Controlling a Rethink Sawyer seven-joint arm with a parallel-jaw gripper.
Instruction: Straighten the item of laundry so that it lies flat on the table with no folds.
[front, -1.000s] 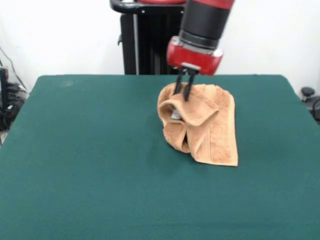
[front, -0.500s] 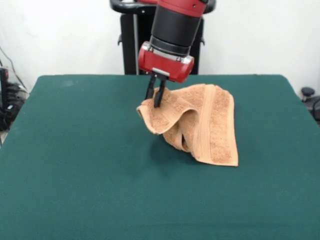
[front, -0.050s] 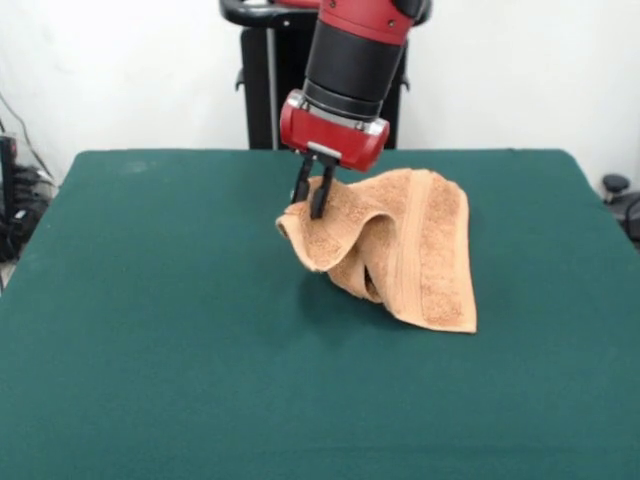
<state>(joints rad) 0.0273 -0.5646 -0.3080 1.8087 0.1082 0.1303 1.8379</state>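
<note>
While lifted at one corner, the towel (front, -0.050s: 400, 245) remains folded, lying toward the counter's (front, -0.050s: 150, 330) far edge, right of centre. Hand (front, -0.050s: 311, 207): clenched on that raised corner, apparently to draw the fold open; opposite corner rests on the counter.

Towel (front, -0.050s: 420, 250): looped terry cloth, looking rough and matt. Worktop (front, -0.050s: 150, 330): showing matt felt-like cloth. Arm (front, -0.050s: 345, 90): showing glossy plastic.

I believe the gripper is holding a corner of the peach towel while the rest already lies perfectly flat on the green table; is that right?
Not quite. The front view shows the gripper pinching a corner of the peach towel, but the rest is bunched in folds on the green table, not flat.
</note>
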